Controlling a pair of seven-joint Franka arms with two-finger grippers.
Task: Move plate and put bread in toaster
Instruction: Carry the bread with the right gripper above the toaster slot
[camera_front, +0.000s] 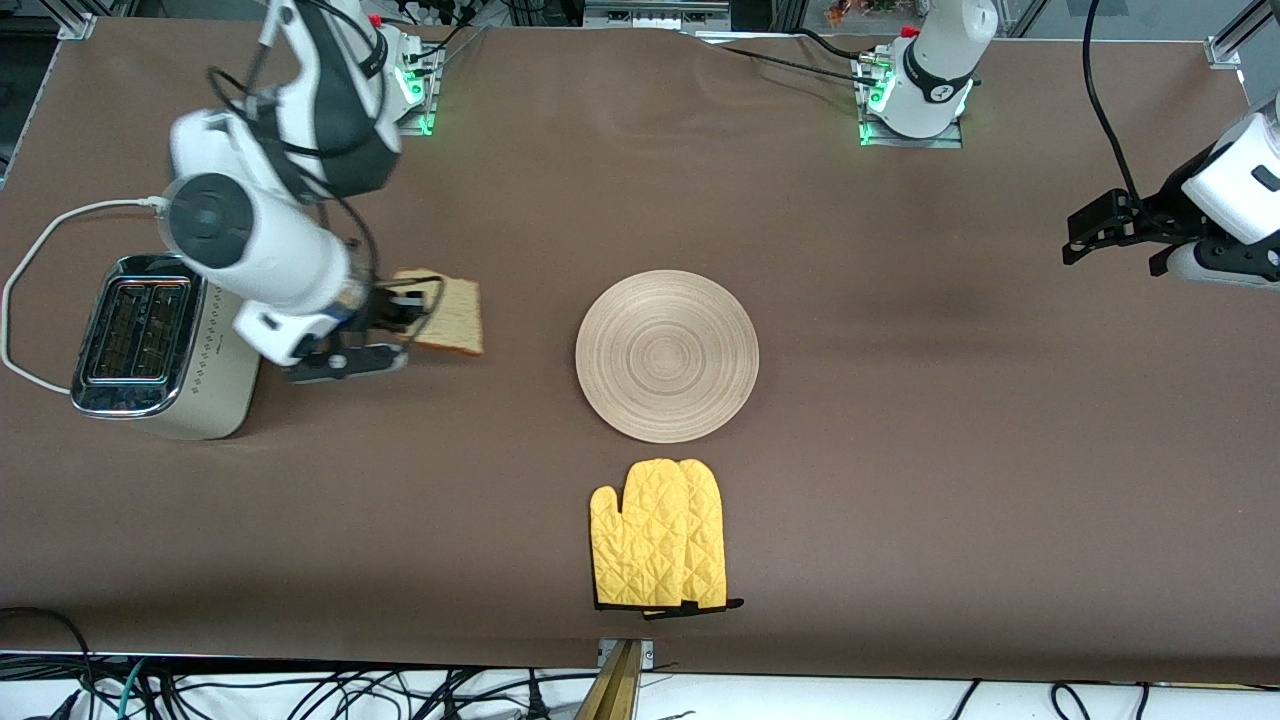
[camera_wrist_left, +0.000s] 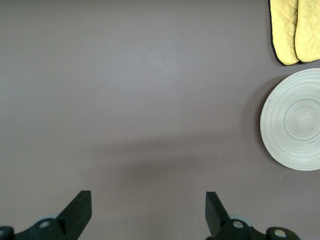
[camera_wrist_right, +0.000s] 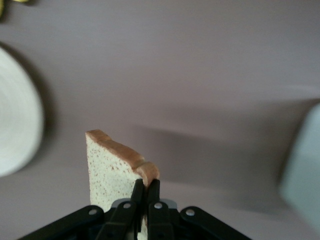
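One slice of bread is pinched in the right gripper, aloft beside the toaster, at roughly its three o'clock. Insertion remains. Plate apparently placed mid-table. Left gripper waits, fingers spread.

front: high, facing robots | wrists: downward, both see plate

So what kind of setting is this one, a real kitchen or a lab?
Most likely a robotics lab bench staged as a kitchen: a brown-covered table with arm bases bolted along its edge, loose cables, and just a toaster, plate and yellow oven mitts as props.
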